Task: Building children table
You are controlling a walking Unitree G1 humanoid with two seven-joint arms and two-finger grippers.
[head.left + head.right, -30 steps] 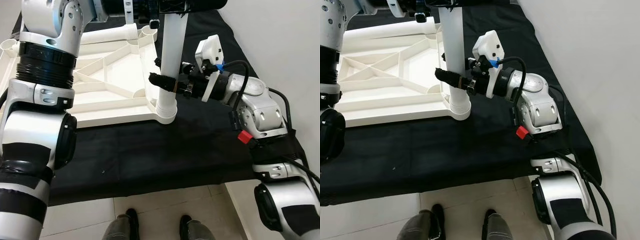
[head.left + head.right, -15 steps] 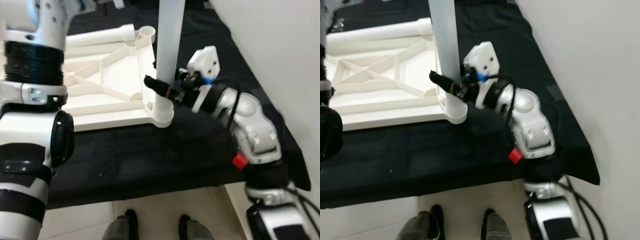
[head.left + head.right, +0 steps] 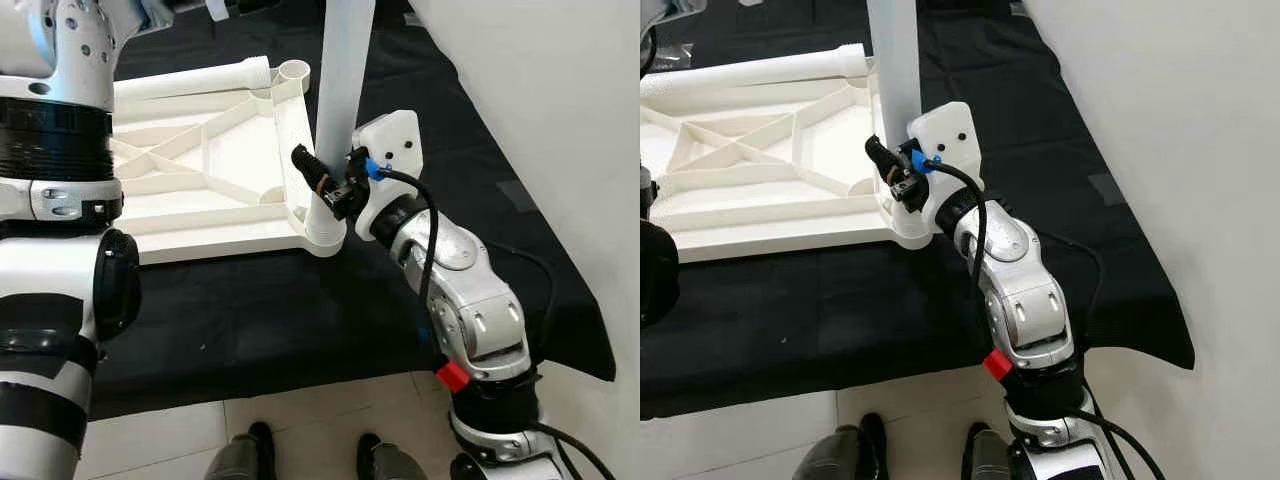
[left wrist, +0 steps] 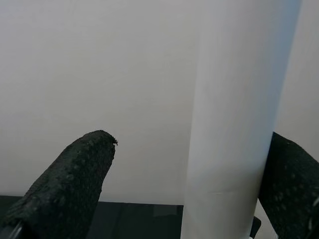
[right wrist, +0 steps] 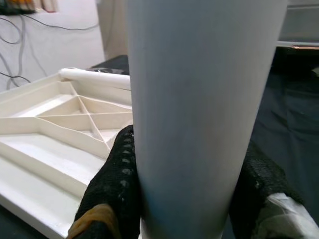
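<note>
Left eye view: white tabletop [image 3: 200, 170] lies upside down on black cloth [image 3: 250, 300], ribbed underside up. One white table leg [image 3: 340, 90] stands upright in the corner socket [image 3: 325, 235] at the tabletop's 4 o'clock corner. Right gripper [image 3: 322, 180] is clamped on that leg low down, just above the socket, fingers [image 5: 112, 189] pressed to both sides. Second leg [image 3: 190, 78] lies flat along the 12 o'clock edge, beside an empty socket [image 3: 294, 71]. Left gripper [image 4: 184, 189] is higher on the standing leg: one finger touches it, the other stands well off, so jaws wide – looks loose, not gripping, but hard to confirm. A person's shoes [image 3: 310, 455] at 6 o'clock on the tile floor
</note>
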